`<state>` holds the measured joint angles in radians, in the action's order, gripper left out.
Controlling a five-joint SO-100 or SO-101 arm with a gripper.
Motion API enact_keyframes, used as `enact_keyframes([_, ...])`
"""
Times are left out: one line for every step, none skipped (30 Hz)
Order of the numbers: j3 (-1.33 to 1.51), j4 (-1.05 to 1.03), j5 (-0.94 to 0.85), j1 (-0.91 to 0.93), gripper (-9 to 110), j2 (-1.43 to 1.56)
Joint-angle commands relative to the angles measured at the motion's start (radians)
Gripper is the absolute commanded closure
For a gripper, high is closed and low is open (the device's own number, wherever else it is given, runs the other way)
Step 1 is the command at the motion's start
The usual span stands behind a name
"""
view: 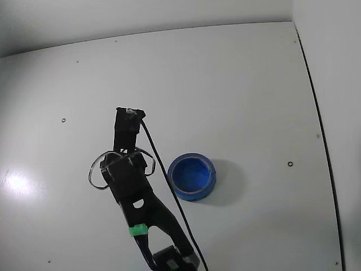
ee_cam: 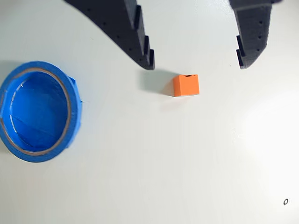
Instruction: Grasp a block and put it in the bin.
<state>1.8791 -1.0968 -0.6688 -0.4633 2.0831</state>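
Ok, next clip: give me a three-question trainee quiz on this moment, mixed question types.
1. True or false: in the wrist view the block lies inside the bin.
2. In the wrist view, the gripper is: A) shut on the block, B) open with the block just beyond its fingertips, C) out of view.
3. Fill in: in the wrist view the bin sits to the ___ of the block.

Key: 1 false, the block rests on the table apart from the bin; 2 B; 3 left.
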Motion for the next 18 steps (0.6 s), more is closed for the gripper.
enact_keyframes([-0.161,-0.006,0.005,-0.038,75,-0.066])
enact_keyframes([-0.169,-0.002,0.006,-0.049,75,-0.086])
enact_keyframes([-0.175,0.005,0.006,-0.060,75,-0.101])
enact_keyframes([-0.175,0.006,0.006,-0.069,75,-0.114])
enact_keyframes([-0.175,0.006,0.006,-0.077,75,-0.123])
enact_keyframes([-0.175,0.006,0.006,-0.083,75,-0.132])
enact_keyframes([-0.175,0.006,0.006,-0.087,75,-0.140])
enact_keyframes([-0.175,0.006,0.006,-0.092,75,-0.150])
enact_keyframes([-0.175,0.006,0.008,-0.095,75,-0.163])
enact_keyframes([-0.179,0.008,0.012,-0.098,75,-0.176])
enact_keyframes([-0.181,0.008,0.025,-0.103,75,-0.193])
enact_keyframes([-0.184,0.009,0.038,-0.104,75,-0.212])
enact_keyframes([-0.184,0.009,0.049,-0.107,75,-0.233])
enact_keyframes([-0.184,0.009,0.055,-0.112,75,-0.256])
enact_keyframes([-0.186,0.009,0.060,-0.118,75,-0.279])
enact_keyframes([-0.186,0.009,0.064,-0.123,75,-0.301])
enact_keyframes([-0.186,0.009,0.066,-0.127,75,-0.321])
enact_keyframes([-0.186,0.009,0.066,-0.127,75,-0.339])
